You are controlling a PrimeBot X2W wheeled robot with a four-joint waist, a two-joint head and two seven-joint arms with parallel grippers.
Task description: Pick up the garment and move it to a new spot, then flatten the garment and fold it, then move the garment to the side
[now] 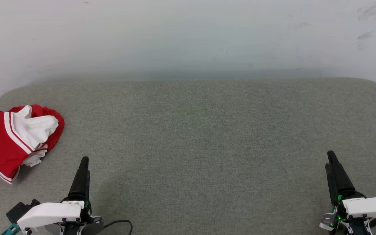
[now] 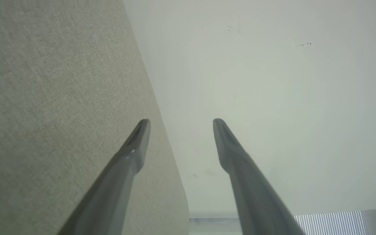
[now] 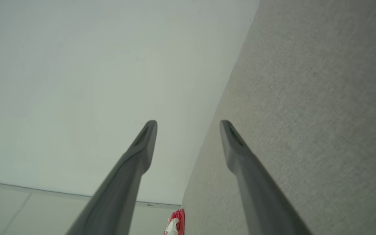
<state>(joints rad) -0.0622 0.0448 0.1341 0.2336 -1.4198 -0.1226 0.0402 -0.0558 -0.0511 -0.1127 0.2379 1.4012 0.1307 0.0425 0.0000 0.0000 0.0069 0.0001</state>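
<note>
Grey fabric surface (image 1: pixel 207 130) against a pale wall (image 1: pixel 188 32); the garment (image 1: pixel 18 140) sits crumpled at its left edge, untouched, so I'd say step one, the pickup; left gripper (image 1: pixel 84 160) is nearest and should reach over; right gripper (image 1: pixel 331 160) is well apart; wrist views show both finger pairs spread, holding nothing; head view, edge-on, doesn't show that gap.

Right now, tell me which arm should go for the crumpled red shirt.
Left. The garment lies crumpled at the left edge of the grey surface, close to the open left gripper; the right gripper, also open, sits far across.
</note>
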